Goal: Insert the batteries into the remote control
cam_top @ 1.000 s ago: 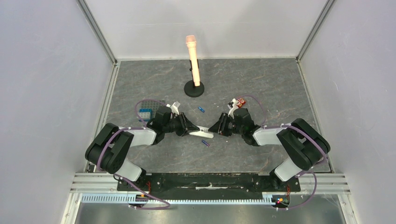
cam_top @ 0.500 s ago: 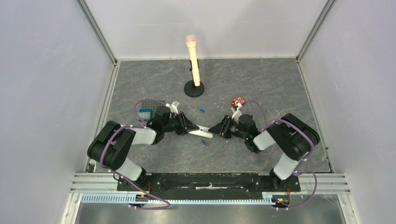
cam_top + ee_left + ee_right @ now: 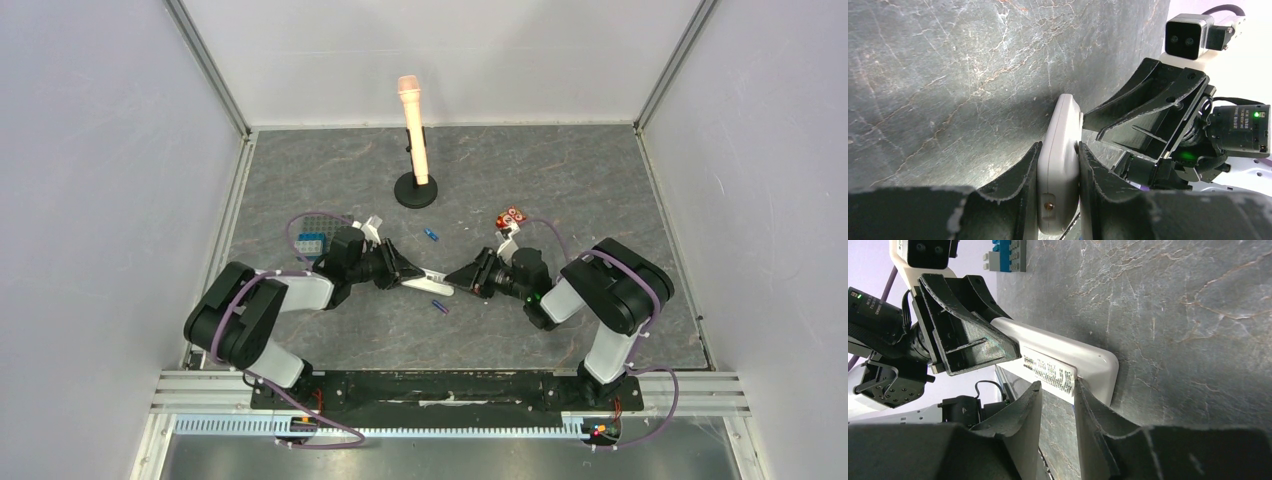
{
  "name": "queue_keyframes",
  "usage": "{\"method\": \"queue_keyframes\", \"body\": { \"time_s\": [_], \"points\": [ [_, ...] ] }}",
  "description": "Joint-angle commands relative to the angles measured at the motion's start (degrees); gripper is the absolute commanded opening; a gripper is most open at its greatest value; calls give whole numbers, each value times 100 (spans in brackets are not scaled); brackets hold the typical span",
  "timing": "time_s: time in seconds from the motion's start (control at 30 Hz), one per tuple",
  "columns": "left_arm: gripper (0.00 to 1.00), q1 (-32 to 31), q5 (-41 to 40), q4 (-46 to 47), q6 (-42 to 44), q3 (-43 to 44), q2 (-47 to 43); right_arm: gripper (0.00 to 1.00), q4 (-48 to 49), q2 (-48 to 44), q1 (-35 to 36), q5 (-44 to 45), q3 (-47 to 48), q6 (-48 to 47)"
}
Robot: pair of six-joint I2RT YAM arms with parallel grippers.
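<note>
- The remote control (image 3: pixel 432 281) lies near the middle of the desk (image 3: pixel 580 170), somewhat toward the near edge. Its long axis runs from the left edge toward the right edge, straight from one hand to the other. Whether it touches the desk cannot be told.
- The left hand (image 3: pixel 1058 147) is pinched on one end of it, with a finger pressed to each broad face.
- The right hand (image 3: pixel 1057 385) is met by the free end. Its fingers are part spread with nothing between them, and the tips are set against the labelled back (probably where the battery cover is).
- The coming move is judged to turn on that axis: a cover would be slid along it, by the right hand, which is the free one.
- The remote control is seen as a slim white slab with rounded corners and a printed label; no buttons are shown.
- The batteries (image 3: pixel 431 235) are two small blue cells left on the desk, one on the far side of the remote control and one on the near side, both apart from it.
</note>
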Motion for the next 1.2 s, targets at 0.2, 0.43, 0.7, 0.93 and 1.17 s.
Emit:
{"method": "queue_keyframes", "body": {
  "time_s": [0.2,0.43,0.7,0.93,1.17],
  "points": [
    [2,-220,-966,-1502,748,36,-128,31,1214,-530,327,-1003,791,355],
    [2,-218,-1237,-1891,869,172,-274,31,15,-827,255,-730,871,-283],
    [2,-220,-1461,-2174,985,227,-440,36,-2109,-1276,247,394,1404,-1813],
    [2,-213,-1568,-2284,1005,207,-498,37,-2697,-1554,243,1177,1561,-2330],
    [2,-212,-1576,-2370,1160,245,-567,48,-3605,-1718,239,1794,1705,-2773]
  ]
}}
